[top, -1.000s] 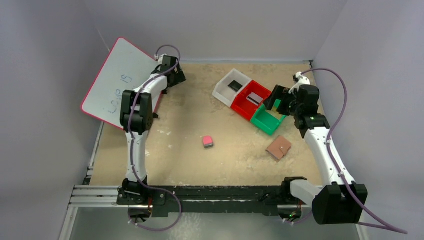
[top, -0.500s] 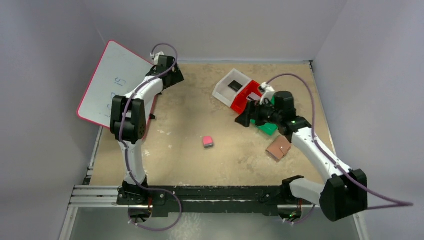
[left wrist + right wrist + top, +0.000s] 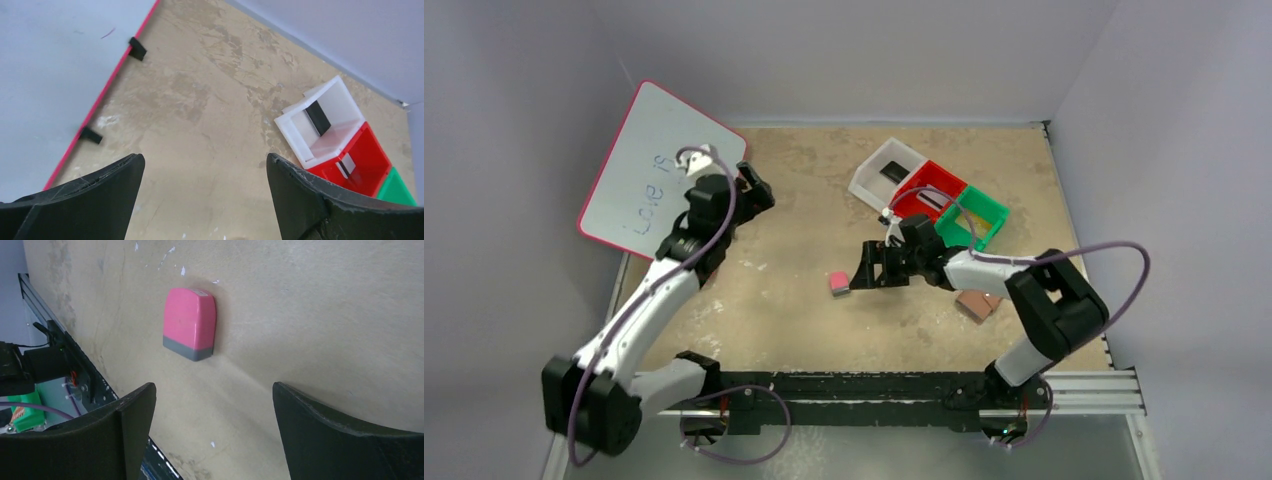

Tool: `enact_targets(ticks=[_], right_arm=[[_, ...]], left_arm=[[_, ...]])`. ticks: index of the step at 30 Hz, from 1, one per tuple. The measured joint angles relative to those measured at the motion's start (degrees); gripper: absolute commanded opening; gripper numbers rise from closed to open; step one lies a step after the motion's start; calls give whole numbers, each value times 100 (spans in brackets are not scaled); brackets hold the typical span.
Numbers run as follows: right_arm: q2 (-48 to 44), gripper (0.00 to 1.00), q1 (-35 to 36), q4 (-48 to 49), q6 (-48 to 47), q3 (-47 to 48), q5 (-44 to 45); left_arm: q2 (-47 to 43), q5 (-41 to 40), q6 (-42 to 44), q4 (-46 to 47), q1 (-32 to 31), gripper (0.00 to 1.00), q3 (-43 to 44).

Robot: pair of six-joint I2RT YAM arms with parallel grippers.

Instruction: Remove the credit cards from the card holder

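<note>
The right end effector (image 3: pixel 214 390) hovers with fingers apart beside the eraser (image 3: pixel 190 324). The left end effector (image 3: pixel 205 160) also gapes. The card holder (image 3: pixel 977 304) lies on the table (image 3: pixel 804 320) under the right arm. A black card (image 3: pixel 318 118) sits in the white bin (image 3: pixel 345 97).

pink eraser (image 3: pixel 190 324) — centre | whiteboard (image 3: pixel 649 165) — leaning left | three bins (image 3: pixel 372 155) adjoining

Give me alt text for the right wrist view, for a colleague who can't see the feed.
The right gripper is open, its two black fingers apart over the mottled tan tabletop with nothing between them. A pink block eraser with a grey end lies flat beyond the fingers, untouched.
</note>
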Motion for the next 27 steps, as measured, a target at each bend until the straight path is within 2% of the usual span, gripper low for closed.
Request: enact_targets(ticks=[3, 4, 8, 13, 16, 18, 21, 26, 27], right_arm=[[529, 86, 280, 420, 243, 199, -33], [673, 82, 372, 566, 299, 304, -20], [1567, 79, 973, 1134, 584, 1043, -22], [2881, 74, 2031, 1257, 719, 2664, -9], [3222, 73, 2422, 1250, 763, 3130, -46], [3198, 74, 2557, 1106, 817, 3119, -9], [2754, 85, 2555, 673, 837, 2876, 376], [955, 100, 2448, -669, 1040, 2319, 2260], [511, 100, 2437, -931, 1196, 2236, 2712]], left_arm=[[-1202, -256, -122, -345, 0, 92, -535], [-1585, -339, -149, -511, -2, 92, -645], [-2723, -608, -334, -1241, 0, 92, -776], [-3379, -855, -374, -2122, 0, 93, -710], [-3370, -988, -321, -2594, 0, 93, -605], [-3379, -1036, -282, -2846, 0, 93, -586], [-3447, -1036, -275, -3082, 0, 93, -590], [-3834, -903, -256, -2981, 0, 93, -946], [-3880, -866, -258, -2981, 0, 93, -1049]])
